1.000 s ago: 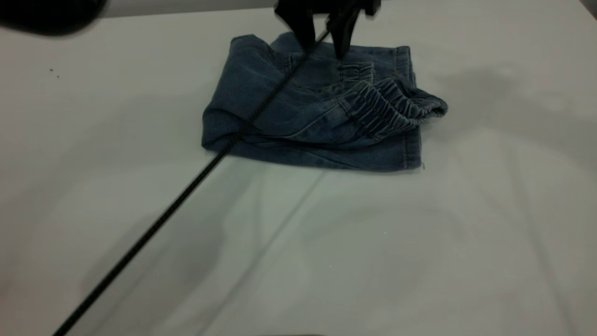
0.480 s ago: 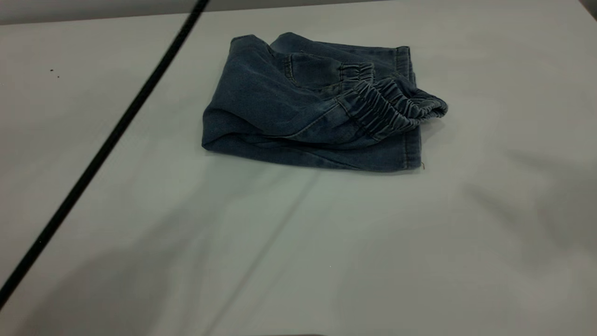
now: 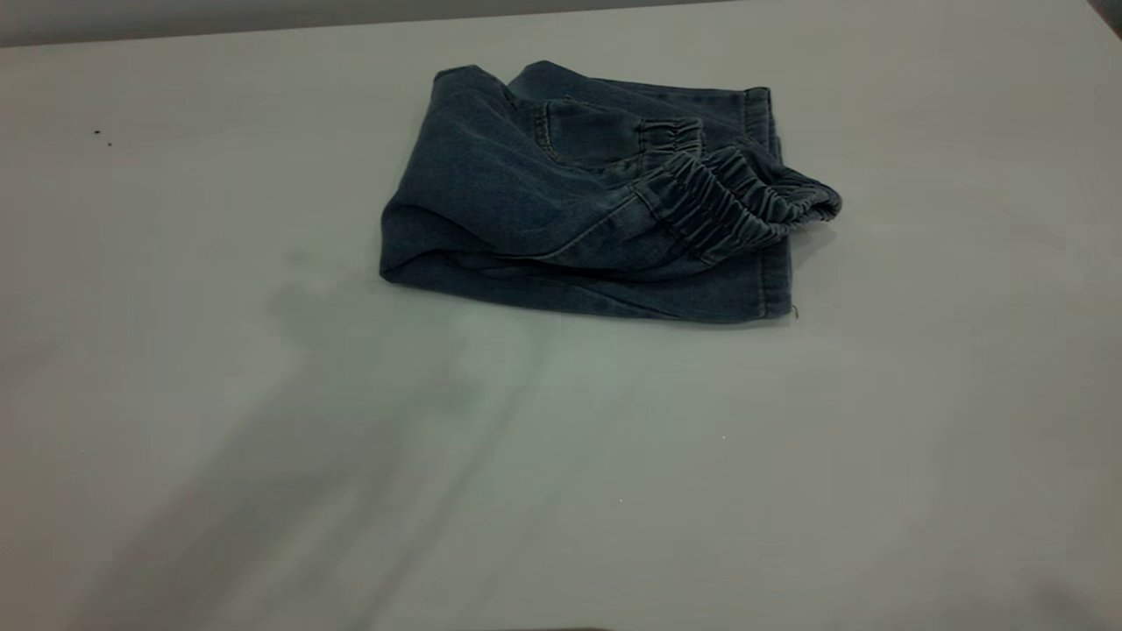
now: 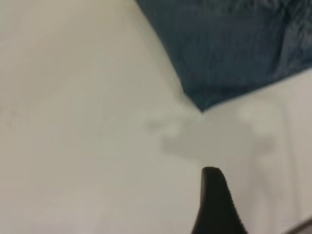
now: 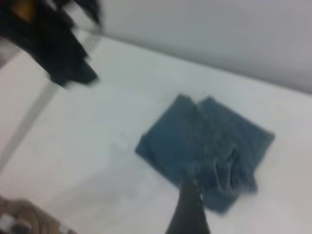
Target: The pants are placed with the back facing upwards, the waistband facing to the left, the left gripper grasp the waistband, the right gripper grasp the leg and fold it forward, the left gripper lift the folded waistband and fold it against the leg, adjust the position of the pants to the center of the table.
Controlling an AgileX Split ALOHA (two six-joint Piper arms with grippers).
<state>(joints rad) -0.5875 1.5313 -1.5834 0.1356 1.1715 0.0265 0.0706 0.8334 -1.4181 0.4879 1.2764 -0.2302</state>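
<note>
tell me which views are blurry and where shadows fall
Exterior view: sharp, the pants crisp, soft shadows across the table at lower left. Left wrist view: blurred, a faint shadow beside the denim corner. Right wrist view: the most smeared.

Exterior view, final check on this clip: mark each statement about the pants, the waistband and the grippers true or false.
1. The pants lie folded on the table. True.
2. The waistband lies on top, toward the bundle's right side. True.
3. A gripper is clamped on the waistband. False: no gripper touches the pants in any view.
4. The pants are spread flat at full length. False: they are folded into a compact bundle.
5. The exterior view shows neither gripper. True.
</note>
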